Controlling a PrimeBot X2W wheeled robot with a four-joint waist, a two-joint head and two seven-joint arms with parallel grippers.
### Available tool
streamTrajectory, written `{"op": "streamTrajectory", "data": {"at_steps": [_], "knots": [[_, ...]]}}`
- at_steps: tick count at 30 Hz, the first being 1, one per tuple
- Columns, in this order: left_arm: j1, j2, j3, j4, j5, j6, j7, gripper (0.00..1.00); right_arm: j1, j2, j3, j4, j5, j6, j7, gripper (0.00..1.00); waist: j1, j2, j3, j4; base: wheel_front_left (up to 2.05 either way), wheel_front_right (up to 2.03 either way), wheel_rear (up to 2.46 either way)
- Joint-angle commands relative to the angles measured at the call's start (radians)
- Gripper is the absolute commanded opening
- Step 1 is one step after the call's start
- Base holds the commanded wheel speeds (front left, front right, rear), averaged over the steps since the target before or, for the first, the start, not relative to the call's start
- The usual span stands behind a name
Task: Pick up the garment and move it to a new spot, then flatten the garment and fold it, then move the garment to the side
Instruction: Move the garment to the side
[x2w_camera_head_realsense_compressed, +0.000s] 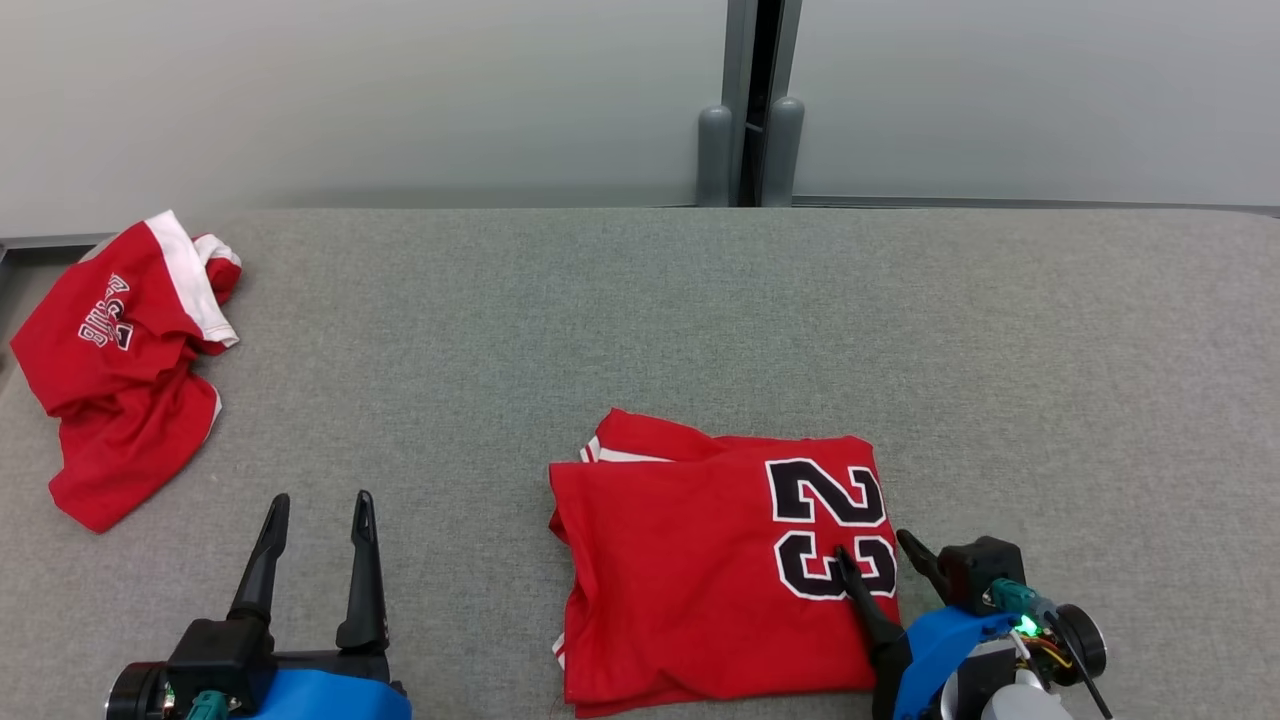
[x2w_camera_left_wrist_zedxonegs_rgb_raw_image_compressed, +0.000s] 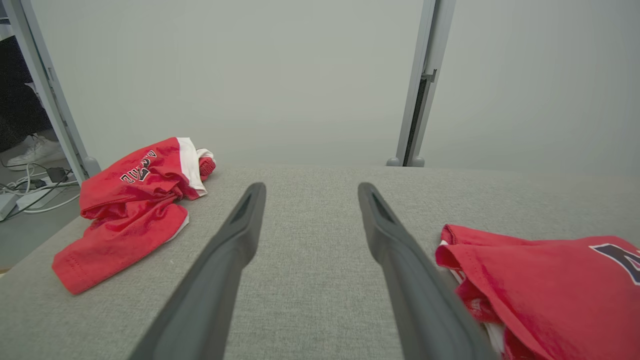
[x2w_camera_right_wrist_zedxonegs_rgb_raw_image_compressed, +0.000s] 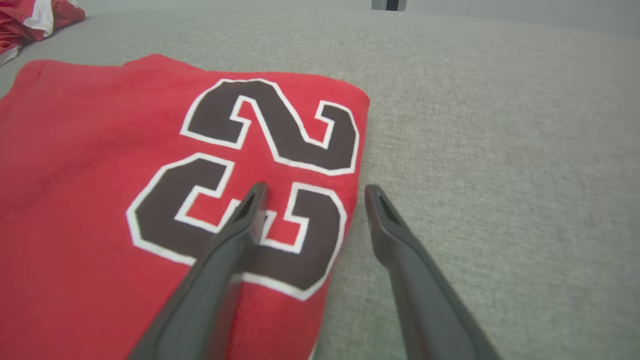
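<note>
Under right gripper (x2w_camera_head_realsense_compressed: 872, 545): folded red jersey (x2w_camera_head_realsense_compressed: 700, 580) w/ black "23", flat on grey fabric tabletop (x2w_camera_head_realsense_compressed: 640, 320). Folded compact, prob. ready for shift to side. R jaws spread wide, straddling jersey's right edge: one finger over numeral, other over bare cloth. Contact w/ fabric unclear; nothing gripped. Left gripper (x2w_camera_head_realsense_compressed: 321, 498) wide apart, empty, jersey just to its right. Crumpled red-and-white garment (x2w_camera_head_realsense_compressed: 120, 380) well off ahead-left of it.
</note>
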Motion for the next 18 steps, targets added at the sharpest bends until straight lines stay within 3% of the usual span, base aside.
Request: {"op": "streamTrajectory", "data": {"at_steps": [1,11,12,13,14,18], "knots": [[-0.012,0.003,-0.002,-0.001,-0.001,0.003,-0.003,1.00,-0.017,0.000,0.002,0.023,0.001,0.000,0.003,1.00,-0.0001,-0.0001,0.009,0.008,0.00,0.00,0.00],[-0.024,0.003,-0.008,-0.001,-0.007,0.010,-0.003,1.00,-0.034,0.015,0.046,0.147,0.033,0.000,0.000,1.00,-0.0001,-0.0001,0.023,0.015,0.00,0.00,0.00],[-0.025,0.003,-0.007,-0.003,-0.008,0.012,-0.003,1.00,-0.035,0.018,0.055,0.156,0.045,0.000,0.003,0.60,-0.0001,-0.0001,0.024,0.014,0.00,0.00,0.00],[-0.026,0.003,-0.007,-0.004,-0.009,0.010,-0.003,1.00,-0.038,0.021,0.065,0.161,0.059,0.001,-0.001,0.26,-0.0001,-0.0001,0.025,0.013,0.00,0.00,0.00],[-0.028,0.003,-0.008,-0.004,-0.010,0.011,-0.003,1.00,-0.044,0.023,0.069,0.160,0.070,0.001,-0.010,0.00,-0.0001,-0.0001,0.027,0.012,0.00,0.00,0.00],[-0.035,0.003,-0.006,-0.012,-0.010,0.016,-0.003,1.00,-0.089,0.000,0.053,0.164,0.079,-0.001,-0.044,0.00,-0.0001,-0.0001,0.045,-0.001,0.00,0.00,0.00]]}}
